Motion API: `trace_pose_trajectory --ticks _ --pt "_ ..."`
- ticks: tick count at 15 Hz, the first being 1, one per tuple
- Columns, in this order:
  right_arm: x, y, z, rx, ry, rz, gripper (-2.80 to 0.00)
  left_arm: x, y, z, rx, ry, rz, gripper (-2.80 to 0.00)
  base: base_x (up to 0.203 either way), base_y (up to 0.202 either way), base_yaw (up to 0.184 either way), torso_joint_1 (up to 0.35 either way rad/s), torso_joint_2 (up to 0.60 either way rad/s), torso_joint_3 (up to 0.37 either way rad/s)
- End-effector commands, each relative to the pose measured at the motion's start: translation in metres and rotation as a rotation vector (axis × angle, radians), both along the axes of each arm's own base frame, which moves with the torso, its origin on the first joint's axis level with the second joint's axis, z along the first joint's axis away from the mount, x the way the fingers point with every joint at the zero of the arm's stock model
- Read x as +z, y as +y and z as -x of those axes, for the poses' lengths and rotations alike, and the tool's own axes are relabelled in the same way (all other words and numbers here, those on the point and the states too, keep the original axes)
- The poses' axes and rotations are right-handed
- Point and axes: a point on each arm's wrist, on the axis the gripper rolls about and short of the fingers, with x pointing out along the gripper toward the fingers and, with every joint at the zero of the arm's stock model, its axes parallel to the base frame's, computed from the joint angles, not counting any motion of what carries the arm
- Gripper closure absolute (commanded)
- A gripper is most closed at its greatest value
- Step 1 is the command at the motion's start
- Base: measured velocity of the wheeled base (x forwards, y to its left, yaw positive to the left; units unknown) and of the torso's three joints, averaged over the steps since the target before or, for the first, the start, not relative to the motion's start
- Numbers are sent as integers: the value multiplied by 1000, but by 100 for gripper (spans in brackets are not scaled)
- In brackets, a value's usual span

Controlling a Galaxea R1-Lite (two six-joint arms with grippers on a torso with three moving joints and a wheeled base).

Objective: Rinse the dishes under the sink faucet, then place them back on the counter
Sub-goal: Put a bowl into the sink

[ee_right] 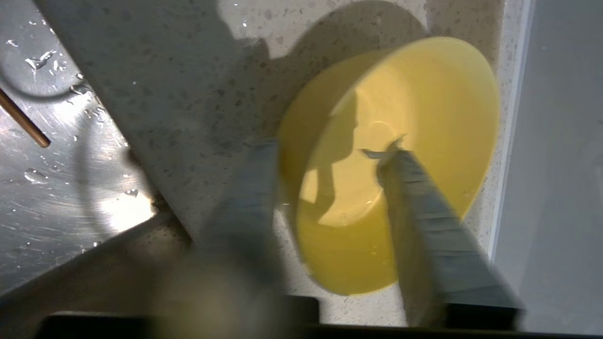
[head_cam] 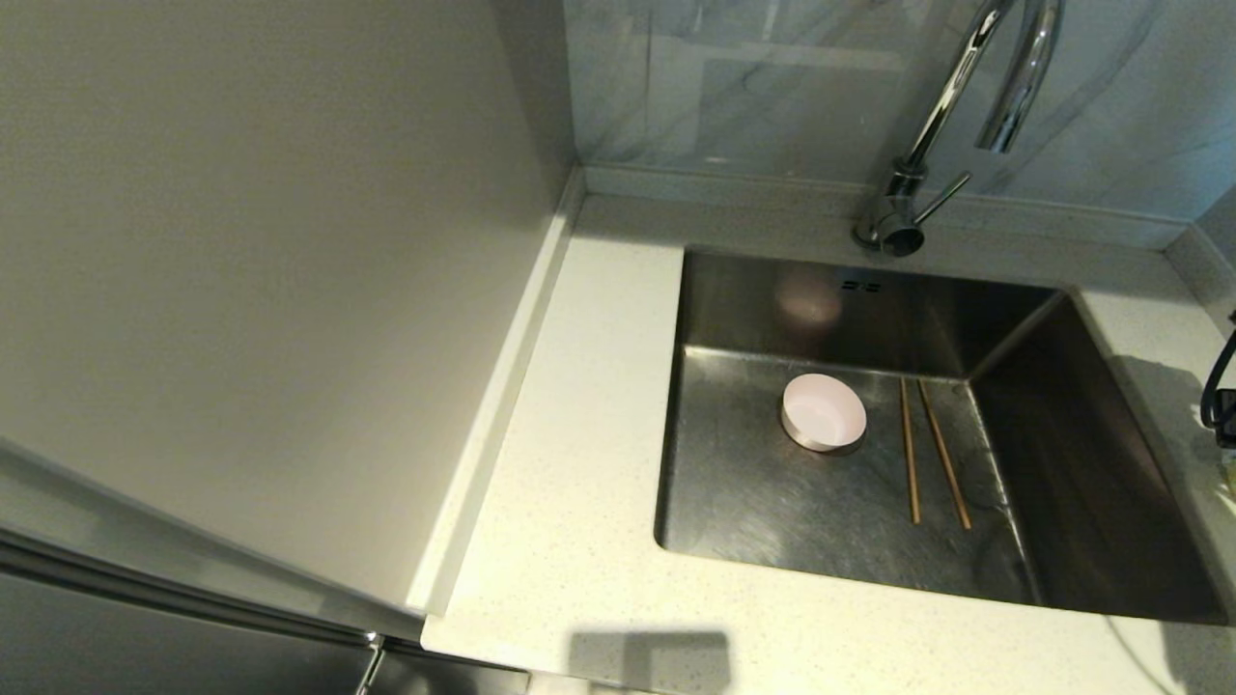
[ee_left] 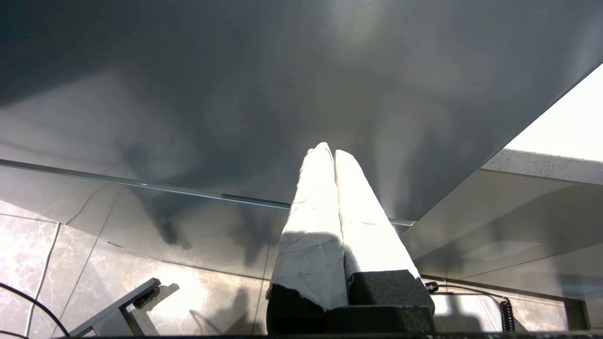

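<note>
On the speckled counter (ee_right: 188, 70) right of the sink sits the yellow bowl (ee_right: 424, 108). My right gripper (ee_right: 327, 148) is open and straddles its rim, one finger outside the wall and one inside, with a gap around the wall. In the head view only the arm's edge (head_cam: 1221, 396) shows and the yellow bowl is out of view. The pink bowl (head_cam: 823, 412) and the two chopsticks (head_cam: 932, 452) lie on the floor of the steel sink (head_cam: 753, 483). The chrome faucet (head_cam: 927, 125) stands behind it, with no water seen running. My left gripper (ee_left: 330, 150) is shut and empty, parked low by a dark cabinet front.
A tall beige panel (head_cam: 241, 241) bounds the counter (head_cam: 579, 434) on the left. The marbled wall (head_cam: 724, 77) rises behind the raised back edge. A grey upright surface (ee_right: 556, 165) stands close beside the yellow bowl. Water drops lie on the sink floor (ee_right: 47, 188) near a chopstick tip (ee_right: 23, 122).
</note>
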Motion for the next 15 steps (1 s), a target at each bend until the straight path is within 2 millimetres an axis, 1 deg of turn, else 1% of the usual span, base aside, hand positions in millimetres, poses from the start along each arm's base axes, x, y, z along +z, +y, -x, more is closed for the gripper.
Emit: trace_pose_trajectory --ticks 1,5,7,8,10,11,13,15 --pt "0 1 1 -1 4 2 0 0 0 0 0 -4 1 0 0 0 0 0 0 0" --pt "1 3 3 4 6 0 0 0 0 0 0 -4 1 0 0 0 0 0 0 0" --pt "6 10 3 24 -7 7 0 0 0 0 0 -4 1 0 0 0 0 0 0 0" --pt "9 17 3 43 -16 11 0 0 0 0 0 -4 1 0 0 0 0 0 0 0" --pt "14 35 7 91 -24 14 0 0 0 0 0 -4 1 0 0 0 0 0 0 0" --pt "16 47 11 125 -25 15 0 0 0 0 0 -4 1 0 0 0 0 0 0 0" --pt "19 74 13 208 -31 16 0 0 0 0 0 -4 1 0 0 0 0 0 0 0" --pt "22 108 12 324 -41 16 0 0 0 0 0 -4 1 0 0 0 0 0 0 0"
